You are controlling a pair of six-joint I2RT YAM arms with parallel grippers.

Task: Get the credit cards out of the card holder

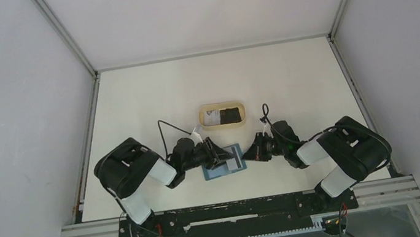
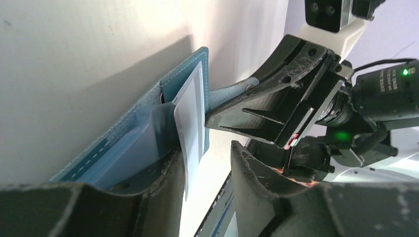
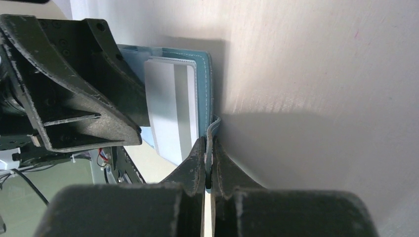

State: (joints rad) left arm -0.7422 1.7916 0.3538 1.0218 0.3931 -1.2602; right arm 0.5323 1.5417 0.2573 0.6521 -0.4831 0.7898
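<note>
The teal card holder (image 1: 218, 172) lies open on the table between my grippers. A white card (image 2: 190, 123) with a grey stripe sticks partly out of its inner pocket; it also shows in the right wrist view (image 3: 170, 108). My left gripper (image 2: 206, 150) is open, its jaws on either side of the card's free edge, and the card rests against one finger. My right gripper (image 3: 208, 143) is shut on the holder's snap tab (image 3: 213, 127) at the holder's right edge. In the top view the left gripper (image 1: 219, 154) and the right gripper (image 1: 251, 153) face each other over the holder.
A tan oval tray (image 1: 245, 112) stands just behind the holder, with a white card (image 1: 213, 117) and a black card (image 1: 232, 115) in it. Both arms crowd the near middle of the table. The metal frame rail runs along the near edge.
</note>
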